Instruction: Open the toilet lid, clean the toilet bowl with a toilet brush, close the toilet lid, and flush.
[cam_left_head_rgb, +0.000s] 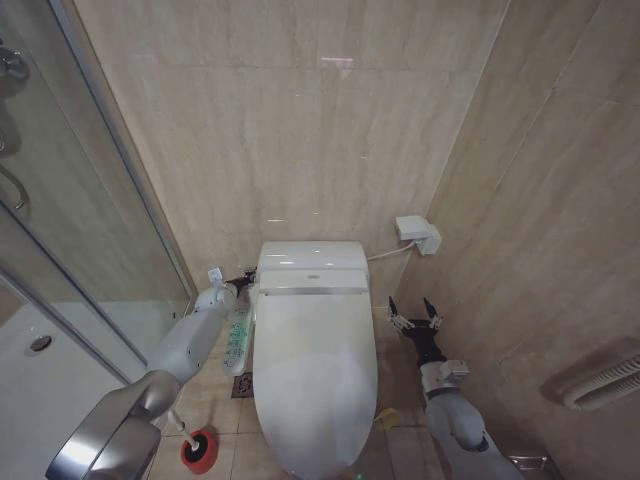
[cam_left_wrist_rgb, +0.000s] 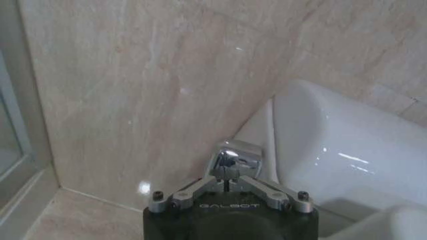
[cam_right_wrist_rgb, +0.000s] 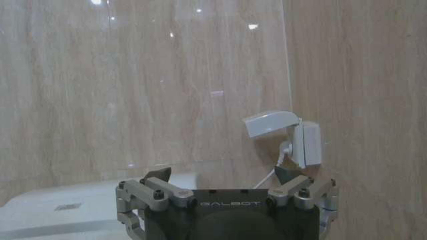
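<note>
Beige marble-look wall tiles (cam_left_head_rgb: 300, 130) across the back, glass shower screen (cam_left_head_rgb: 70, 200) at nine o'clock, white shower tray (cam_left_head_rgb: 30, 390) at eight, white wall socket box (cam_left_head_rgb: 418, 234) at two, white grab rail (cam_left_head_rgb: 600, 385) at four.

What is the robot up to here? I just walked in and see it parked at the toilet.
The lid is down on the bowl. The left claw, shut, is at the rear left corner of the toilet by the wall, on a small chrome button there, probably the flush. The right claw hangs open to the right of the toilet, holding nothing. The brush stands in its red holder on the floor.
</note>
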